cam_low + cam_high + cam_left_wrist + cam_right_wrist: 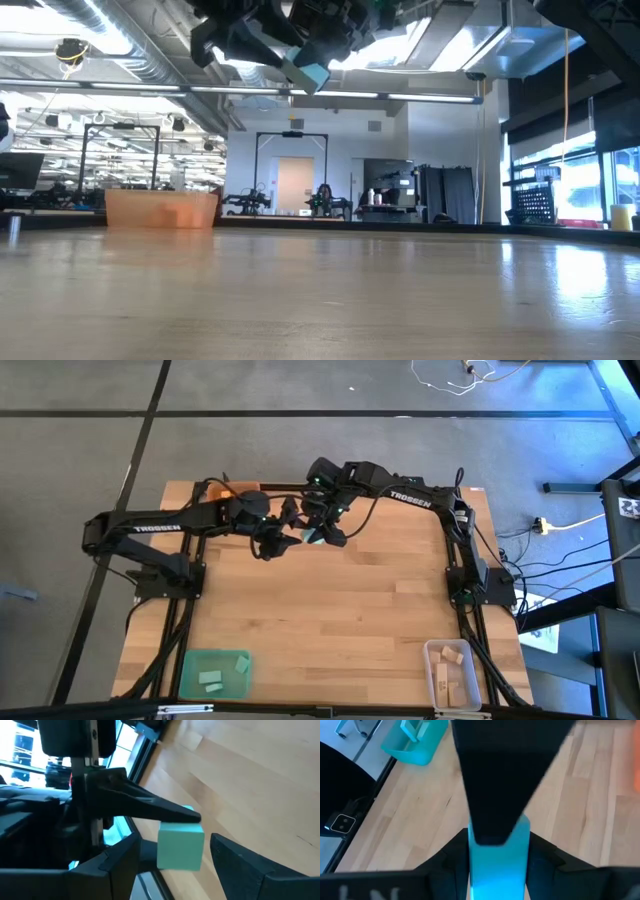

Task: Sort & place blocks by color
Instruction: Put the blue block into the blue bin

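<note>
High view: both arms meet above the far middle of the wooden table [330,610]. Right gripper [318,532] pinches a teal block [312,537], held off the tabletop. Left gripper [290,532] sits just beside it, fingers spread to either side of the same block. Green tray [190,665] at the near left corner holds three teal blocks [222,671]. Clear tray [437,682] at the near right corner holds pale wood blocks [452,656]. Orange tray [222,489] at the far left edge, mostly hidden under the left arm.

Low view: both grippers hang together at the top, well above the table; which is which can't be told here. The teal block [309,74] shows tilted between the dark fingers. Orange tray [160,208] stands on the far left of the tabletop.

Left wrist view: the teal block [180,846] is clamped from above by the right gripper's dark finger [145,809]. The left gripper's own fingers [252,870] stand apart on each side of the block; a gap shows on one side, no squeeze.

Right wrist view: left gripper reaching over the teal block [498,870], one finger covering its upper face. Right gripper's fingers flank it lower down. Green tray [415,740] with teal blocks inside sits far off at the table edge.
</note>
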Controlling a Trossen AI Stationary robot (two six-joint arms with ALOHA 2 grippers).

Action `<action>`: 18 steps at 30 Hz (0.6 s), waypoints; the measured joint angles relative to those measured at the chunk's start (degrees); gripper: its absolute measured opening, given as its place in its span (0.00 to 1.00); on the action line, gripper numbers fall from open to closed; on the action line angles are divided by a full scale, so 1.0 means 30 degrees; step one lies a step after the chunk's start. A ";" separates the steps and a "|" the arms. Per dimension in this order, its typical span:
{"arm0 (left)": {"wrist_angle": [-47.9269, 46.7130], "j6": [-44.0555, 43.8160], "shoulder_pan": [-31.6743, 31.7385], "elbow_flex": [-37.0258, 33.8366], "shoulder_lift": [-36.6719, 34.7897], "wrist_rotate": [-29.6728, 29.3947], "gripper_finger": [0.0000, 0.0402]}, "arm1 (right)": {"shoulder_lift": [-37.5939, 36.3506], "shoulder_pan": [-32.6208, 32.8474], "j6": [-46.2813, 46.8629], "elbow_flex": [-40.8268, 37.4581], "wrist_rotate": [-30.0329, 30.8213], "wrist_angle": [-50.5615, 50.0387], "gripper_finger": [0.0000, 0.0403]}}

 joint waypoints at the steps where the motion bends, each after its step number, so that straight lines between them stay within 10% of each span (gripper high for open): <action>1: 0.0133 0.0000 0.0000 0.0004 0.0158 0.0005 0.57 | 0.0000 0.0000 0.0000 0.0000 -0.0082 0.0094 0.33; 18: 0.1469 0.0495 -0.0007 -0.0007 0.1291 -0.0489 0.42 | 0.0000 -0.0010 0.0000 0.0018 -0.0702 0.0218 0.33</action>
